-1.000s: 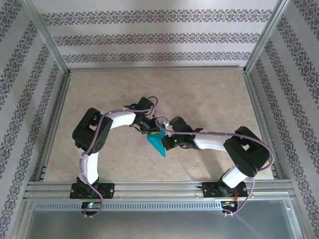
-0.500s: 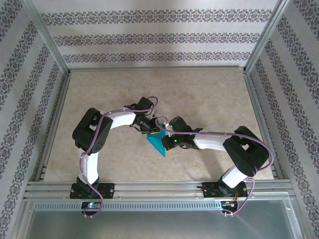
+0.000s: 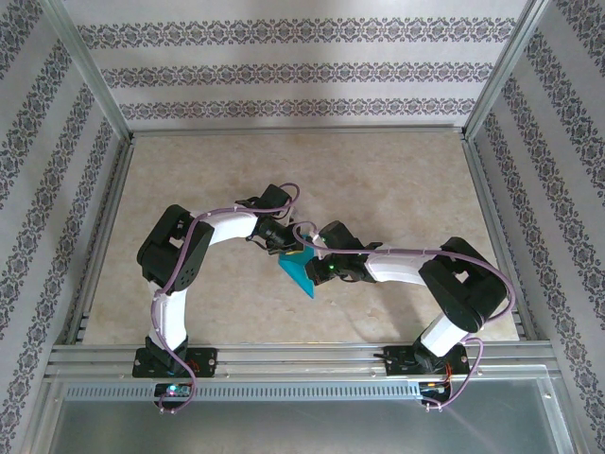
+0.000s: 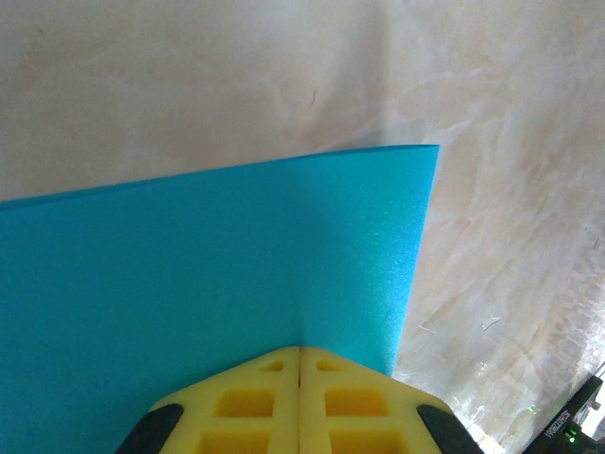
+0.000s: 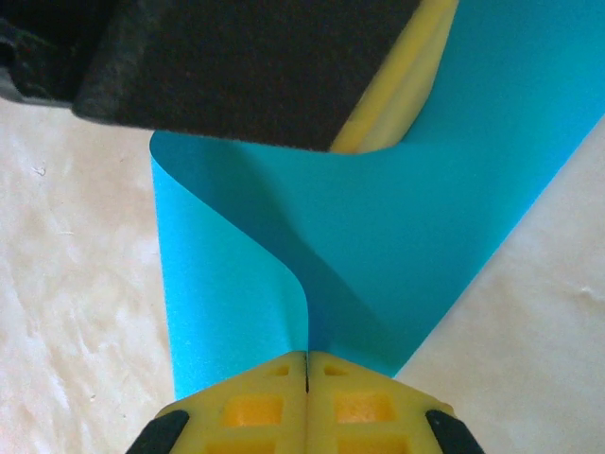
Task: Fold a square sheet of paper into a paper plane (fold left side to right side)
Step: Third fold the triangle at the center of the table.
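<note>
The left end effector (image 4: pixel 300 355) and the right end effector (image 5: pixel 308 359) both pinch the square sheet of paper (image 3: pixel 301 272) tight at the middle of the desk (image 3: pixel 397 170) (it curls between them). A hard pull could rip it or slip it free.

Bright even light, soft shadows; wrist close-ups slightly blurred

Far table (image 3: pixel 378 170) open — no arm crosses.
</note>
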### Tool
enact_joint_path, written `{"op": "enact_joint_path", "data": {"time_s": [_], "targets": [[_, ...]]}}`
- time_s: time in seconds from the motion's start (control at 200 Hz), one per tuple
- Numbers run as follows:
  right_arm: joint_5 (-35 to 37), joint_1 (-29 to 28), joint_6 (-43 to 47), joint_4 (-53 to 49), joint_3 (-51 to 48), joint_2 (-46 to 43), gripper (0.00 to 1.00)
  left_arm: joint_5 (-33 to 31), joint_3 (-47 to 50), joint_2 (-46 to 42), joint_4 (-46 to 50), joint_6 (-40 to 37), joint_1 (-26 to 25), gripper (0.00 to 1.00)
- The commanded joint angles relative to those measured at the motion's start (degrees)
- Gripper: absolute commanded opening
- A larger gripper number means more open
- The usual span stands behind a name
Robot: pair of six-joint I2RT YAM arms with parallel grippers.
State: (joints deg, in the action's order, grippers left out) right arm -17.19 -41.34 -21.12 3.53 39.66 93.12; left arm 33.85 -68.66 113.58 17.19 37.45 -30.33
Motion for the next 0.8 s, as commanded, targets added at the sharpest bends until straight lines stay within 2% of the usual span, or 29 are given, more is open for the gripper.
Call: {"op": "enact_joint_path", "data": {"time_s": [0.0,0.545,0.72,0.794], "targets": [[0.1,0.6,-0.5,0.4,1.3,0.7,0.0,-2.4,-0.2,1.3,2.5,-1.6,-0.9,0.07],[0.0,0.5,-0.3,0.0,1.4,2.7,0.0,-2.3,-0.2,1.3,2.4,-1.6,-1.0,0.06],[0.1,0.1,0.0,-1.3,0.8,3.6,0.0,-2.1,-0.8,0.6,2.5,-1.8,-1.0,0.09],[0.2,-0.1,0.0,-1.9,0.5,3.9,0.0,-2.4,-1.7,-0.1,3.1,-2.2,-1.0,0.13]]}}
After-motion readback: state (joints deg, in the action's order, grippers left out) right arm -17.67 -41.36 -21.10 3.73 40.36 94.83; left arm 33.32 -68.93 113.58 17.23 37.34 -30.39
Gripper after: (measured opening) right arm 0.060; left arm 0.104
